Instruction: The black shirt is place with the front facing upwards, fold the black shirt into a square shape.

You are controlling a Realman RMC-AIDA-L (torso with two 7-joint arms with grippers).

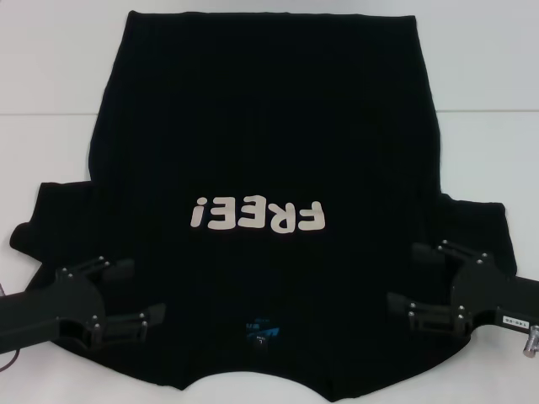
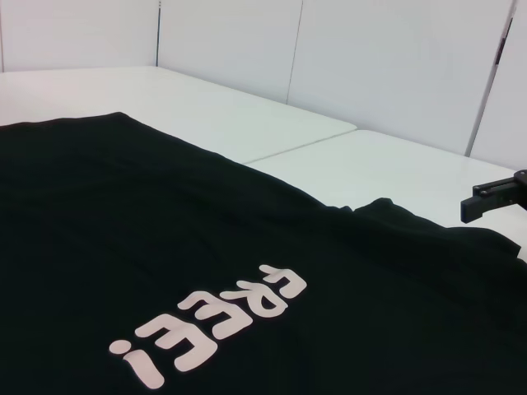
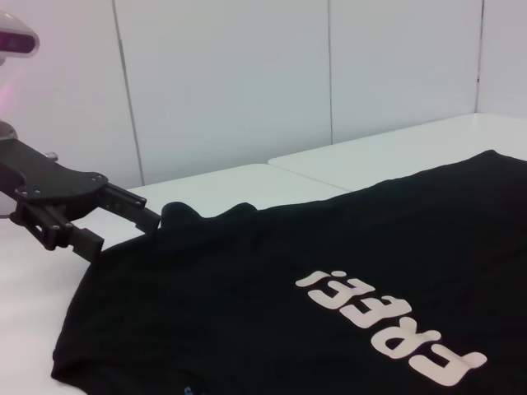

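Left gripper (image 1: 133,295) sits over the near-left part of the black shirt (image 1: 269,126), by the left sleeve (image 1: 50,223). Its two fingers (image 1: 126,324) point inward toward the shirt's centre. Jaws stand apart, with only black cloth visible between them; whether any cloth is pinched cannot be told. In the right wrist view the same gripper (image 3: 136,218) shows at the sleeve edge, finger tips at or just above the fabric.

The shirt lies spread flat on the white table (image 1: 50,84), front up, collar toward the robot and hem at the far side. The off-white "FREE!" print (image 1: 257,215) reads upside down from the head view, at about mid-chest. A small blue neck label (image 1: 258,326) sits near the collar, between the two grippers. Both sleeves are spread out to the sides. A table seam (image 1: 488,112) runs across under the lower body of the shirt.

Right gripper (image 1: 402,282) mirrors the left, over the near-right part of the shirt beside the right sleeve (image 1: 480,223). Fingers (image 1: 421,316) point inward, jaws apart, nothing clearly held. Contact with the cloth cannot be told. The left wrist view shows one tip of this gripper (image 2: 494,196) just beyond the shirt's far sleeve edge.
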